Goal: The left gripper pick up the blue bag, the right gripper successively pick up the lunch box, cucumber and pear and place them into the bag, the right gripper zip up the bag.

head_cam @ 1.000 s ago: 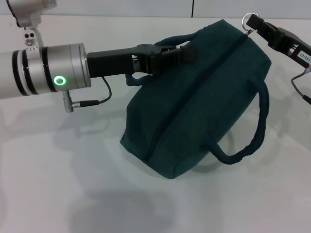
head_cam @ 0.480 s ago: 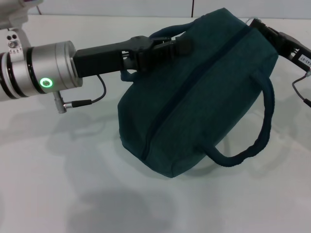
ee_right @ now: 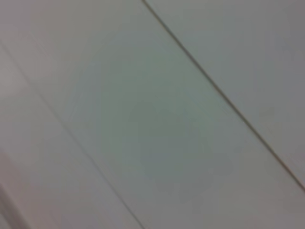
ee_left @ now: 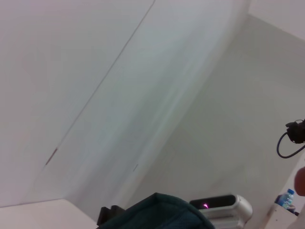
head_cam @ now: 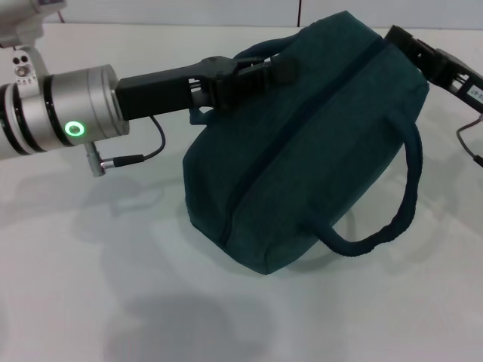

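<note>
Head view: 1 bag, 2 handles.

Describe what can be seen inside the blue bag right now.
Nothing inside shows: the blue bag looks zipped along its top seam. The left tool grips the bag's fabric beside one handle; the right tool sits at the far zip end. No lunch box, cucumber or pear is visible.

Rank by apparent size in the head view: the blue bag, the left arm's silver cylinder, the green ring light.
1. Blue bag, largest by far.
2. Silver cylinder of the left arm; it sits nearer the camera, so it may look bigger than it is.
3. Green ring light, smallest.
</note>
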